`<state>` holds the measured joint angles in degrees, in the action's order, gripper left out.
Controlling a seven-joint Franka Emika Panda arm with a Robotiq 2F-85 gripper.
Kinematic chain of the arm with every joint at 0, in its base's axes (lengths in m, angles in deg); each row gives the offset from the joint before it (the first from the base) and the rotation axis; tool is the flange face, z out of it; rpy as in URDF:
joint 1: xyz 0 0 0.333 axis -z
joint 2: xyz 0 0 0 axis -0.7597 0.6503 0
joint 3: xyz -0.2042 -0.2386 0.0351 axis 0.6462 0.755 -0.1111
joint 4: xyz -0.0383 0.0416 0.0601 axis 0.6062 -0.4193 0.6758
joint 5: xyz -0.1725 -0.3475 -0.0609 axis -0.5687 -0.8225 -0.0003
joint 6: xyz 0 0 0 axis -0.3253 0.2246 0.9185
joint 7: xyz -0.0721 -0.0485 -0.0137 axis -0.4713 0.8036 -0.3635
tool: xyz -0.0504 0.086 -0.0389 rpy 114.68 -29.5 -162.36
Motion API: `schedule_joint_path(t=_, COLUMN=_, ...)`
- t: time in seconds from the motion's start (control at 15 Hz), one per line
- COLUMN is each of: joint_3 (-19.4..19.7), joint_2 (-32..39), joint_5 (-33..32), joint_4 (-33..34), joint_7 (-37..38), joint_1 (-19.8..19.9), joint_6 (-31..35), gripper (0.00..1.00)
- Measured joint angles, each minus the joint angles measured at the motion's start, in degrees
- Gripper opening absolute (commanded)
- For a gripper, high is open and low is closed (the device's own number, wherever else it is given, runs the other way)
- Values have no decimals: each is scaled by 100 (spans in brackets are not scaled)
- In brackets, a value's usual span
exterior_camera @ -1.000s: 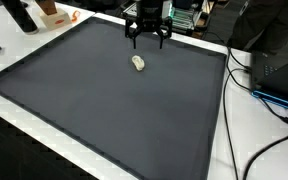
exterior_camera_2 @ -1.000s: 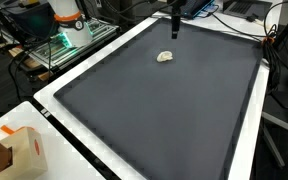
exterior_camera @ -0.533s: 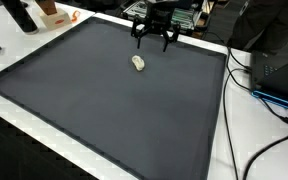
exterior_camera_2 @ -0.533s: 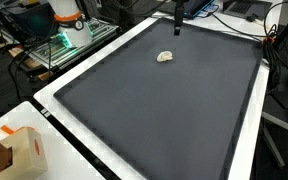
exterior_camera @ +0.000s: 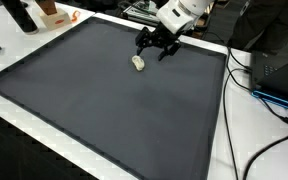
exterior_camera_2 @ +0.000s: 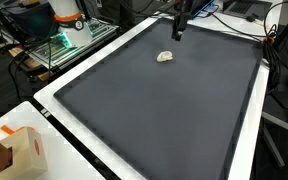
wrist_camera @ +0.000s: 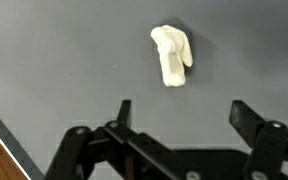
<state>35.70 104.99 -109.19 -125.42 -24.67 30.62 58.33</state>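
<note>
A small cream-coloured lump (exterior_camera: 138, 63) (exterior_camera_2: 165, 57) lies on the dark grey mat (exterior_camera: 104, 110) (exterior_camera_2: 164, 110) near its far edge. My gripper (exterior_camera: 156, 47) (exterior_camera_2: 178, 33) hangs open well above the mat, a little beyond the lump and not touching it. The wrist view looks down at the lump (wrist_camera: 172, 55), which lies ahead of the gripper (wrist_camera: 184, 115). Both black fingers stand wide apart with nothing between them.
The mat has a black border (exterior_camera: 224, 120). Black cables (exterior_camera: 269, 95) run along one side of it. A cardboard box (exterior_camera_2: 14, 150) stands at a near corner, and an orange and white object (exterior_camera_2: 66, 15) sits off the far side.
The gripper has dropped lower, closer to the lump, with the wrist tilting. Its jaws stayed open and the lump did not move.
</note>
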Motion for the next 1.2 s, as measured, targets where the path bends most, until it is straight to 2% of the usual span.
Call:
schedule_joint_path(t=0.4, joint_3=95, joint_2=817, joint_5=-943, joint_4=679, joint_7=668, joint_1=-333, joint_6=-881, gripper=100)
schedule_joint_path(t=0.73, joint_3=123, joint_2=1295, joint_5=-1017, joint_4=1129, joint_7=1108, joint_1=-406, joint_6=-1330, gripper=100)
schedule_joint_path(t=1.2, joint_3=178, joint_2=1603, joint_5=-1147, joint_4=1530, joint_7=1927, joint_1=-670, joint_6=-2129, gripper=100)
